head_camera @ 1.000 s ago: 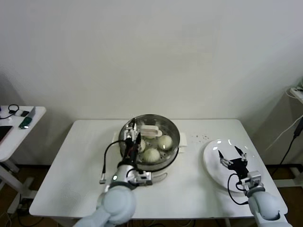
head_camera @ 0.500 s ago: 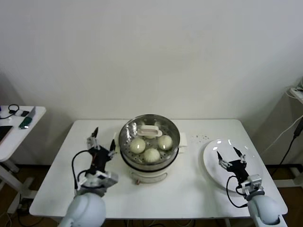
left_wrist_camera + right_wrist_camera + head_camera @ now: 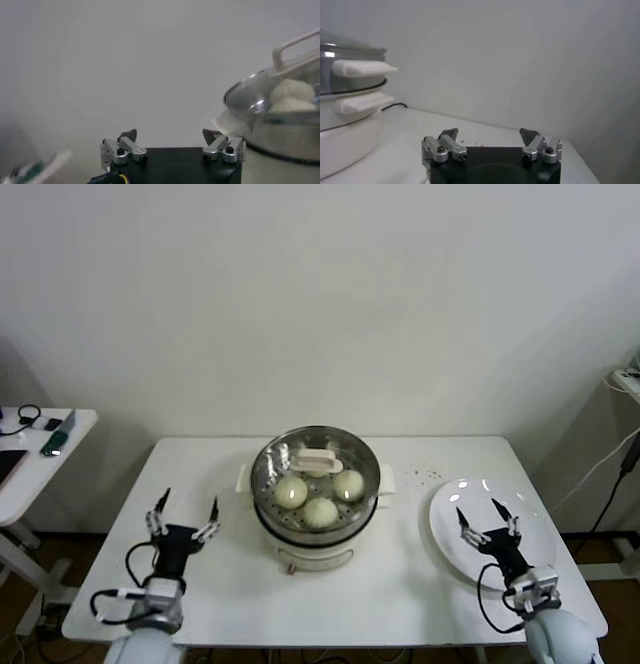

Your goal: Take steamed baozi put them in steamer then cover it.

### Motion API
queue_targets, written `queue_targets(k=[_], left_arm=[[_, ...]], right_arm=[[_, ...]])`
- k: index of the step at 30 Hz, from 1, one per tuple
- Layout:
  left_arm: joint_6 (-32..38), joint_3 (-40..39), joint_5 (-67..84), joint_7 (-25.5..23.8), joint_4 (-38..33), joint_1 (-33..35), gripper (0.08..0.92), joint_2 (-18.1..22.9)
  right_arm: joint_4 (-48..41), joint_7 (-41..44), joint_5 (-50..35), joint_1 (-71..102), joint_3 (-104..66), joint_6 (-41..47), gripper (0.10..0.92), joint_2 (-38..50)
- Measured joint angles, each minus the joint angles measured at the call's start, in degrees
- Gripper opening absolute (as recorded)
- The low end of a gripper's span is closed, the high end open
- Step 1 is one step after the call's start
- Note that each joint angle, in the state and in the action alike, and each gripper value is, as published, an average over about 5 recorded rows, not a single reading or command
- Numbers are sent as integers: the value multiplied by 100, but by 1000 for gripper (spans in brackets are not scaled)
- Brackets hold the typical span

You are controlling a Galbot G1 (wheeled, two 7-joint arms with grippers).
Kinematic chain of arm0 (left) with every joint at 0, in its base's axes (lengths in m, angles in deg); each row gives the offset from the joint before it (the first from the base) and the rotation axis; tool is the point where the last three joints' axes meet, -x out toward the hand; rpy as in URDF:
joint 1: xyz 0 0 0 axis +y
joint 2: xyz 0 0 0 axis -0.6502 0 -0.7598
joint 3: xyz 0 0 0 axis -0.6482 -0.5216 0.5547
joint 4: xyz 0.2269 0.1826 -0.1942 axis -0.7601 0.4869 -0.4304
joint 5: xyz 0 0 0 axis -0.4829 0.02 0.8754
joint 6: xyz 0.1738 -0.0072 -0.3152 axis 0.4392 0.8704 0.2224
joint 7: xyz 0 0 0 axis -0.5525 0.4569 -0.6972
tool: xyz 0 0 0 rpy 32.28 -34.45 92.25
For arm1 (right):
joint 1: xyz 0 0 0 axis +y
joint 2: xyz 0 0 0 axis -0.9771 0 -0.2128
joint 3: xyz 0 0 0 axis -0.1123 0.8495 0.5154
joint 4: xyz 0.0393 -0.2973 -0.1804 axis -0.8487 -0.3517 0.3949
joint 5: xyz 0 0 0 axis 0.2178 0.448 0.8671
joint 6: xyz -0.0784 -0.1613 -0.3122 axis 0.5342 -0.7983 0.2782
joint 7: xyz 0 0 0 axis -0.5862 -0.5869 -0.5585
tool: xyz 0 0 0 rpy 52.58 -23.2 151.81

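steamer (image 3: 315, 502): sitting mid-bench, steel pot on a cream-white base, white side handles sticking out left and right; also showing in the left wrist view (image 3: 280, 115) and the right wrist view (image 3: 347, 100).
lid (image 3: 316, 467): glass, lying on top of the steamer, covering it; white handle in the middle.
steamed baozi (image 3: 319, 510): three showing clearly through the lid, sitting inside the steamer on the tray, near-left, near-centre and right; a fourth seems to be lying at the far side behind the lid handle, hard to tell. Pale lumps showing through the glass in the left wrist view (image 3: 292, 92).
left hand (image 3: 182, 517): hovering over the bench to the left of the steamer, apart from it, fingers standing wide open, gripping nothing; same in its wrist view (image 3: 172, 142).
right hand (image 3: 487, 518): hanging over the near-left part of the plate, fingers spread wide open, gripping nothing; same in its wrist view (image 3: 490, 141).
plate (image 3: 535, 529): flat, white, lying on the right end of the bench, well apart from the steamer, nothing showing on it.
bench (image 3: 400, 584): white, carrying steamer and plate; a few dark specks (image 3: 428, 475) lying between steamer and plate toward the far edge.
side table (image 3: 30, 454): standing at far left, separate from the bench, small dark items lying on it.
wall (image 3: 320, 304): plain, pale, running behind the bench.
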Motion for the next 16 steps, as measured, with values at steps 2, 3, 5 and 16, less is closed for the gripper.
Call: queue_targets(k=[2, 3, 5, 16], left_arm=[[197, 145, 179, -17, 134, 68, 823, 110], [286, 210, 259, -31, 198, 94, 823, 161], [436, 318, 398, -64, 313, 139, 823, 248], [839, 595, 744, -269, 569, 223, 823, 576]], right_arm=[[20, 17, -59, 48, -20, -48, 823, 13], [26, 25, -88, 70, -27, -71, 823, 20], [31, 37, -142, 109, -37, -112, 823, 29], [5, 85, -278, 199, -45, -273, 823, 30]])
